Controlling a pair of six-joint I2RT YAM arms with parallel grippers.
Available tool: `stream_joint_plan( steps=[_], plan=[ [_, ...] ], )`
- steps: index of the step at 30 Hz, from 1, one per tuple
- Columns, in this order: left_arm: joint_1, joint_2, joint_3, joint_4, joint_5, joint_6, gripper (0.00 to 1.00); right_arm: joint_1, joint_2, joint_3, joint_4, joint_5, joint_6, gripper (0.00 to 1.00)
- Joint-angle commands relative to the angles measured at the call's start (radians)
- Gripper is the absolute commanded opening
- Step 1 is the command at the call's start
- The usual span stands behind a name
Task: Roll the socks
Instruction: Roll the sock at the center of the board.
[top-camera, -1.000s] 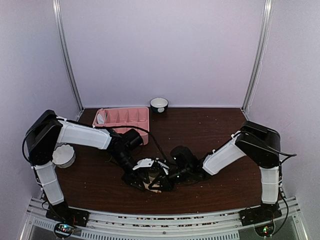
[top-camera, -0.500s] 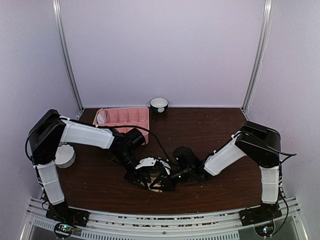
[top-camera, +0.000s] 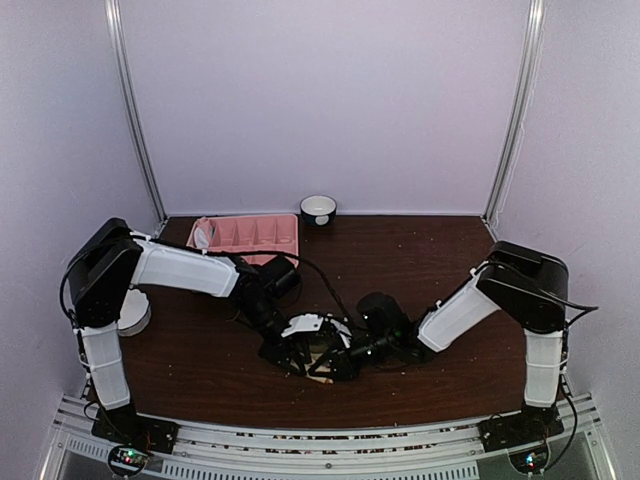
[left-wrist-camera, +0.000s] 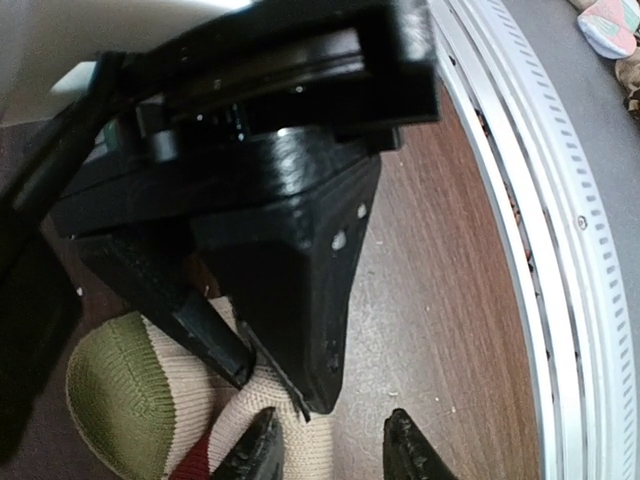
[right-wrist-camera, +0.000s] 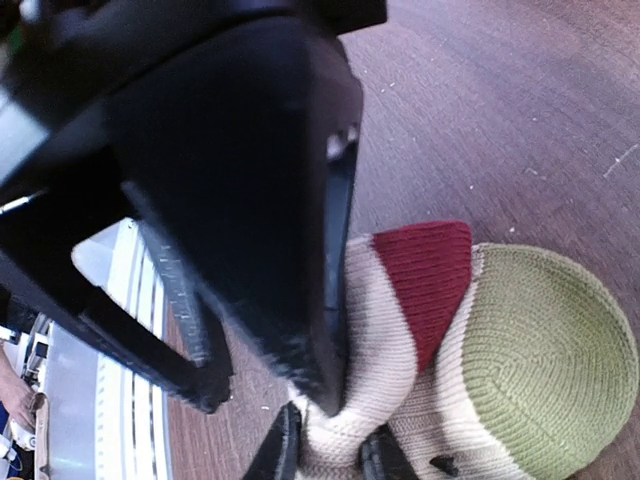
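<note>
Where the left arm bends over the left side of the table (top-camera: 440, 250), a white cup (top-camera: 131, 313) sits partly hidden behind it. Farther back lies the pink tray (top-camera: 260, 219), with something white in its leftmost compartment.

The left gripper (left-wrist-camera: 330, 452) is low over the wood near the front middle, and its fingers (left-wrist-camera: 262, 445) are moderately apart. One tip lies at the edge of the tan sock (left-wrist-camera: 120, 400) and the other is over bare table, so nothing is clamped between them. That sock is cream-tan with an olive-green toe and a maroon patch. It lies bunched on the table directly between the two grippers.

A small dark bowl (top-camera: 318, 208) with a white inside stands at the back edge, well apart from them.

The right gripper (right-wrist-camera: 330, 455) comes in from the other side, nose to nose with the left one. Its fingers are drawn narrow, with a fold of the cream knit pinched between them. From above, the two black heads hide almost all of the sock.

In the left wrist view the metal rail (left-wrist-camera: 530, 250) runs along the table's near edge. Past it, on a grey surface at the corner of that view, lies the pink sock (left-wrist-camera: 606, 27) with its teal patch.
</note>
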Motion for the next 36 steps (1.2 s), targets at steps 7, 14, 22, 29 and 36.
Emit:
stream_joint_plan(
  steps=[7, 14, 22, 29, 36],
  plan=[
    [-0.023, 0.157, -0.019, 0.104, -0.294, -0.031, 0.37, 0.01, 0.079, -0.276, 0.124, 0.026, 0.21, 0.37],
    [-0.027, 0.226, 0.046, 0.031, -0.272, -0.029, 0.16, 0.01, 0.019, -0.382, 0.278, 0.126, 0.28, 0.38],
    [-0.028, 0.255, 0.089, -0.05, -0.217, -0.003, 0.0, 0.013, -0.15, -0.476, 0.247, 0.301, 0.27, 0.4],
    [-0.027, 0.335, 0.192, -0.209, -0.115, 0.013, 0.0, 0.032, -0.36, -0.576, 0.226, 0.525, 0.247, 0.4],
    [-0.001, 0.484, 0.35, -0.437, 0.053, 0.037, 0.0, 0.176, -0.549, -0.465, -0.186, 0.867, 0.073, 0.99]
  ],
)
